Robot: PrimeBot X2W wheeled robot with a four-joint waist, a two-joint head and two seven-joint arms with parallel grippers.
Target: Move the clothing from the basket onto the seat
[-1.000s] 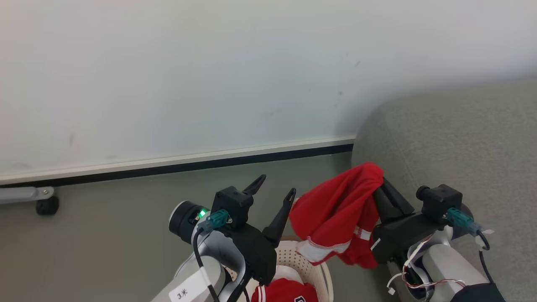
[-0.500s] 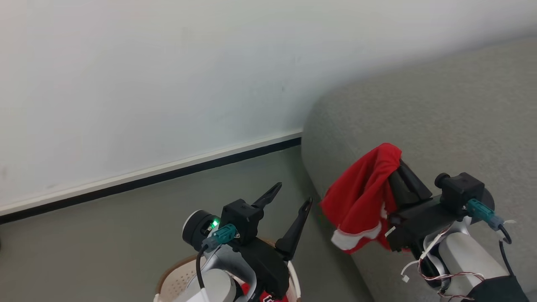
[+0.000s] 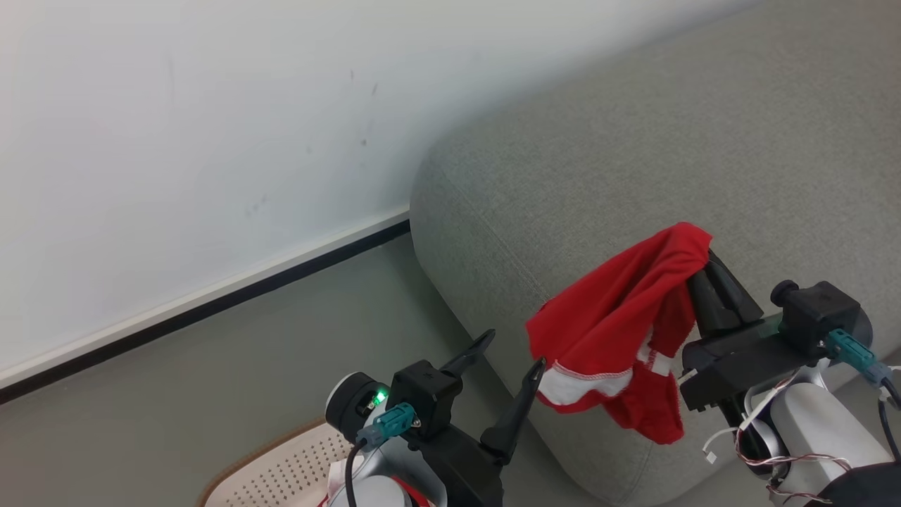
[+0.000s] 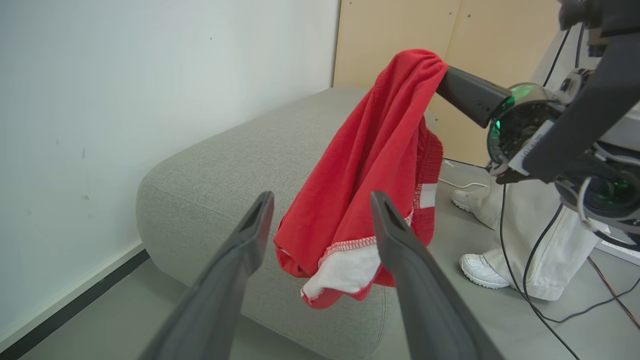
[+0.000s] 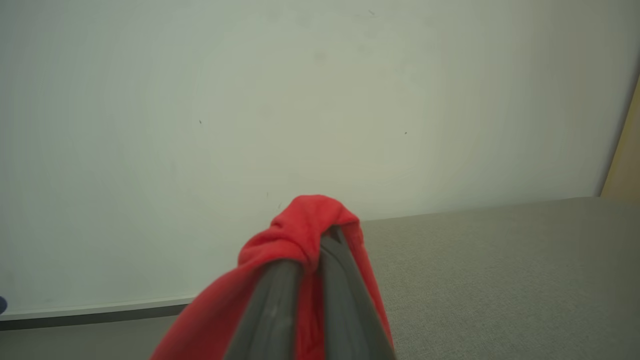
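Observation:
A plain red garment with white trim [image 3: 619, 331] hangs from my right gripper [image 3: 700, 257], which is shut on its bunched top. It dangles in the air over the near left corner of the grey seat [image 3: 633, 141]. In the right wrist view the red cloth [image 5: 300, 230] wraps the shut fingertips of the right gripper [image 5: 317, 250], with the seat [image 5: 500, 260] beyond. My left gripper [image 3: 514, 348] stands open and holds nothing, just left of the garment. In its own wrist view the left gripper [image 4: 321, 200] frames the hanging garment [image 4: 360, 170]. The cream basket [image 3: 281, 472] lies at the bottom left.
A white wall with a dark baseboard [image 3: 211, 303] runs behind the grey floor [image 3: 176, 394]. A person's legs in white trousers and white shoes [image 4: 482, 270] stand past the seat, beside cables on the floor [image 4: 540, 310]. A wooden panel [image 4: 400, 30] backs the seat.
The head view has swung right, so the seat covers more of it and the basket sits lower left. The right gripper, still shut on the garment, now hangs over the seat's corner.

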